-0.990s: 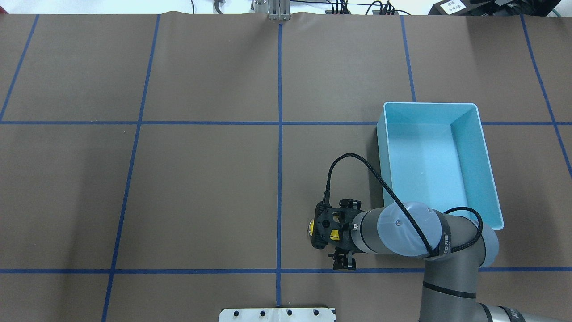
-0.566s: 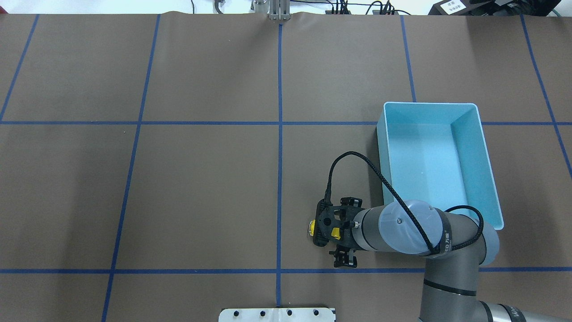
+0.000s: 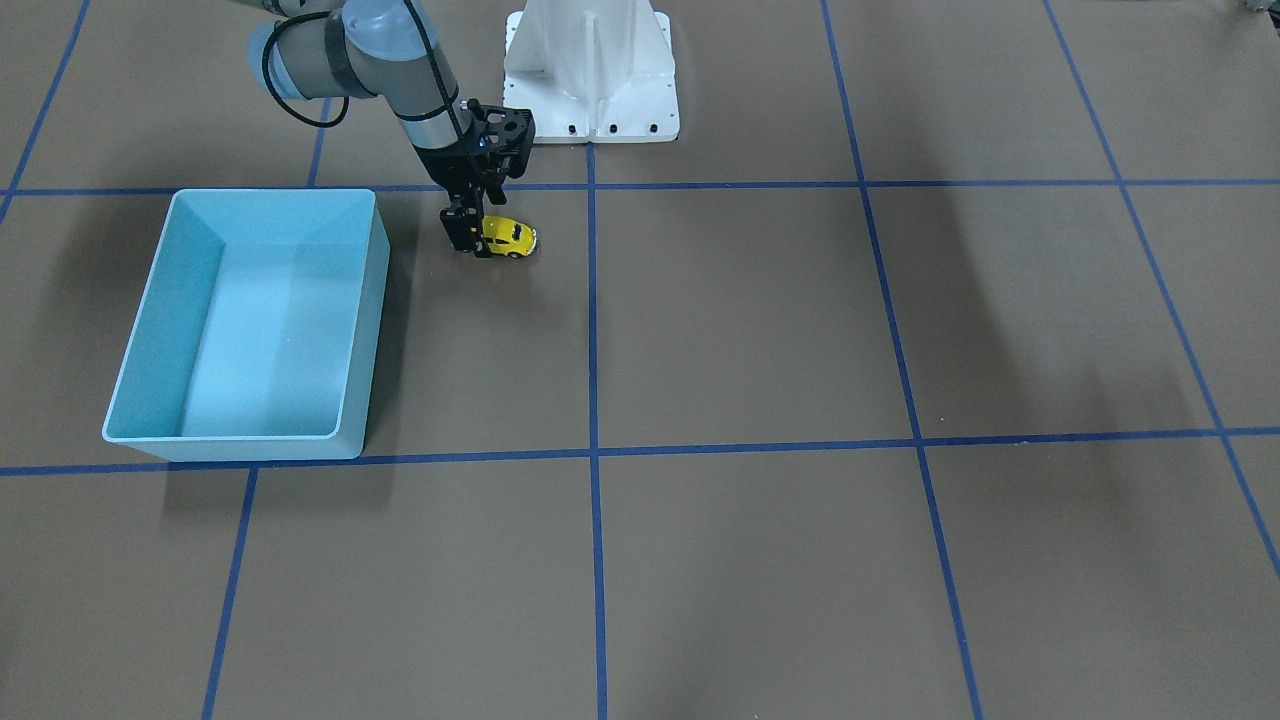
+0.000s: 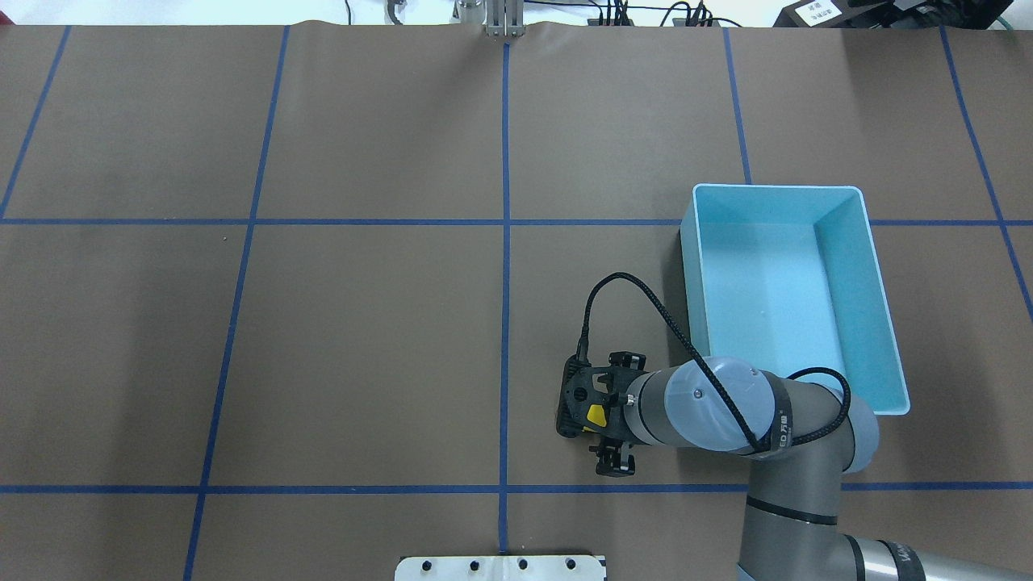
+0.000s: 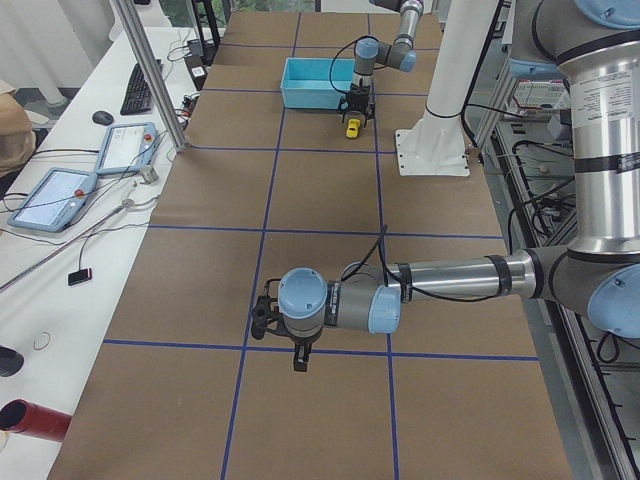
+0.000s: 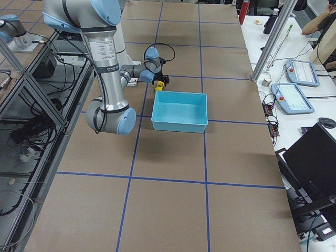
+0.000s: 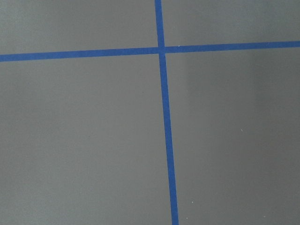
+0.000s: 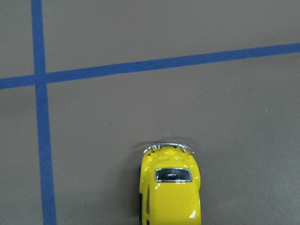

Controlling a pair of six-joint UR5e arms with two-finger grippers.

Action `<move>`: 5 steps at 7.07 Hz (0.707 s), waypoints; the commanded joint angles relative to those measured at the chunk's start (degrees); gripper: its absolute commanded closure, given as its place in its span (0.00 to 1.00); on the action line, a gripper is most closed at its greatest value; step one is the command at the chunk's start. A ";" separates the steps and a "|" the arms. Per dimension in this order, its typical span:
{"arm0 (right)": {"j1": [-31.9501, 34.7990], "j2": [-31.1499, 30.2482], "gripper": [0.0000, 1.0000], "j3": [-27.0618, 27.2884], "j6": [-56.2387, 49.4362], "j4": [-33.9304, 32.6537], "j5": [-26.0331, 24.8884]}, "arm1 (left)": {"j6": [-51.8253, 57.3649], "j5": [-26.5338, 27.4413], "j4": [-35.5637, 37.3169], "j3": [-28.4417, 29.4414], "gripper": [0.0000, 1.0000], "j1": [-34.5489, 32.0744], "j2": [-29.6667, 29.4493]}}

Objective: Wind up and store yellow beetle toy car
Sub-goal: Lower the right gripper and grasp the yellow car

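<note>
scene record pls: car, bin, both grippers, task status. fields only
car: yellow beetle, upright on the table, outside the bin
bin: blue, empty, beside the car but apart from it
right gripper: low over the car, one end of the car sticking out past it; open
left gripper: far from car and bin, over bare table at a tape crossing; state cannot be told
status: car not yet stored
</note>
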 commanded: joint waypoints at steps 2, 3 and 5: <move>-0.21 0.65 0.86 -0.69 0.37 0.07 -0.63 | 0.00 0.00 0.00 0.93 0.00 0.01 -0.49; -0.74 0.65 1.00 -0.87 0.55 0.16 -0.81 | 0.00 0.00 0.00 1.20 0.00 0.01 -0.49; 0.21 1.09 1.00 1.75 3.43 -0.19 0.15 | 0.00 0.00 0.00 1.20 0.00 0.01 -0.58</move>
